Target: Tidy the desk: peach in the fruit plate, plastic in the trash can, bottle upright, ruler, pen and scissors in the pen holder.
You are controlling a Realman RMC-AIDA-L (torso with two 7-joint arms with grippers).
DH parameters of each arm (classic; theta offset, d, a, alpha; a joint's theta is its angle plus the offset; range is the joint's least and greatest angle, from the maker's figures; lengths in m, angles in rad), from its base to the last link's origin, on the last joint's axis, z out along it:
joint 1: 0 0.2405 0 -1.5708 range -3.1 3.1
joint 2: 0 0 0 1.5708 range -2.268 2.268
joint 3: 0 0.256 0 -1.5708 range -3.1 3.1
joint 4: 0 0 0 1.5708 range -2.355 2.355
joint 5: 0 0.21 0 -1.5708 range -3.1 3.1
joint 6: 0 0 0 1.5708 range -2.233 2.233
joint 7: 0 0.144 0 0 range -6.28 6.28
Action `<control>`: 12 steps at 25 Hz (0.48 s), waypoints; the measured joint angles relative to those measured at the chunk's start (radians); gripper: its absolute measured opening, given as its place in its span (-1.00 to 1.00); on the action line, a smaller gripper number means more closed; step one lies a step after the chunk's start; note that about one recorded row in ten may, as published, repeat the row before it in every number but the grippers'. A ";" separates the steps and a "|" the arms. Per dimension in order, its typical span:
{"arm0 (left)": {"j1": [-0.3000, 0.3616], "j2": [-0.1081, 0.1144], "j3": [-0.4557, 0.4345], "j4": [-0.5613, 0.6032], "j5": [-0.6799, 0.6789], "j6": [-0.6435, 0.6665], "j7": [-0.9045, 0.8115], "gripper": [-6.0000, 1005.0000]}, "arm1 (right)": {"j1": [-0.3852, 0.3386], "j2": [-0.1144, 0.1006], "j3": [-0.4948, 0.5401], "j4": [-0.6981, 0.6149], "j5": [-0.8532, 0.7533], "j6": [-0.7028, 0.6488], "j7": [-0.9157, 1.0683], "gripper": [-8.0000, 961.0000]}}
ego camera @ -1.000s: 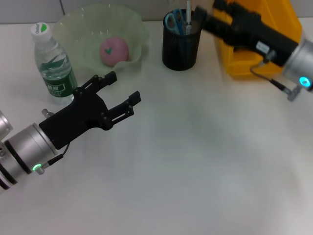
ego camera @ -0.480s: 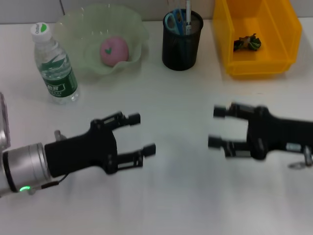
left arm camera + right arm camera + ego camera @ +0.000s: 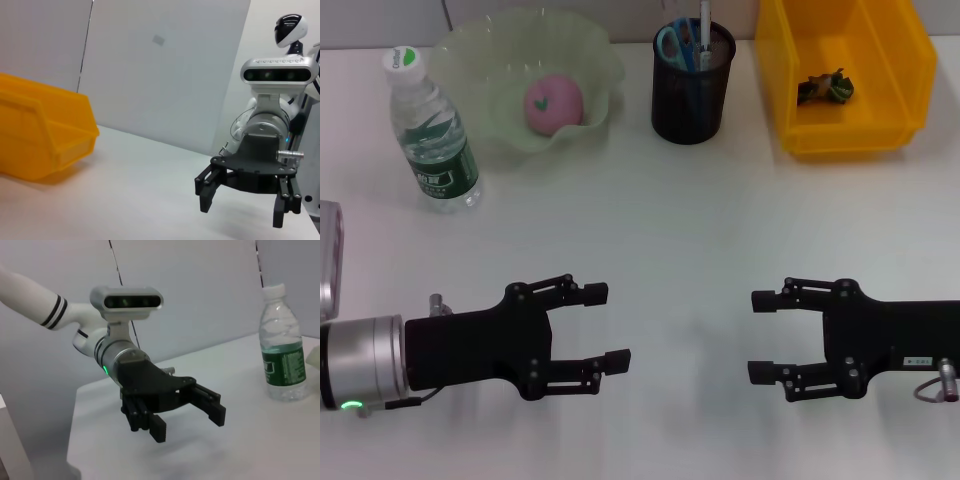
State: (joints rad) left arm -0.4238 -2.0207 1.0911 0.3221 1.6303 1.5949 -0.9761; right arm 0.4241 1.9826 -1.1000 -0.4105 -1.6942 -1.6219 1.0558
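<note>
pulled back toward the near edge of the desk [image 3: 680,230] since half a second ago: left gripper [image 3: 598,325] and right gripper [image 3: 762,336], both lower and closer to the robot than before, facing each other with fingers spread wide and holding nothing. farther back, unchanged: peach [image 3: 553,102] resting in the fruit plate [image 3: 480,60]; bottle [image 3: 429,132] standing upright just beside that plate; scissors [image 3: 677,44] and pen [image 3: 704,28] standing in the pen holder [image 3: 691,88], ruler not made out; a dark crumpled scrap [image 3: 825,86] lying in the trash can [image 3: 890,60] at the far right. seen from the wrists, each gripper hovering just above the white surface.
</note>
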 joint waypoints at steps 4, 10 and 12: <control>-0.001 0.005 0.006 0.002 0.003 0.000 -0.003 0.65 | 0.000 0.006 -0.001 0.002 -0.001 0.003 -0.019 0.71; -0.007 0.009 0.013 0.003 0.006 0.001 -0.007 0.65 | -0.001 0.011 0.005 0.003 -0.002 0.004 -0.023 0.71; -0.008 0.011 0.013 0.010 0.021 0.001 -0.010 0.65 | -0.001 0.012 0.005 0.003 -0.002 0.011 -0.023 0.71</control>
State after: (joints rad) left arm -0.4319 -2.0100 1.1045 0.3323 1.6512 1.5954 -0.9857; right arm 0.4233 1.9949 -1.0947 -0.4080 -1.6963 -1.6107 1.0328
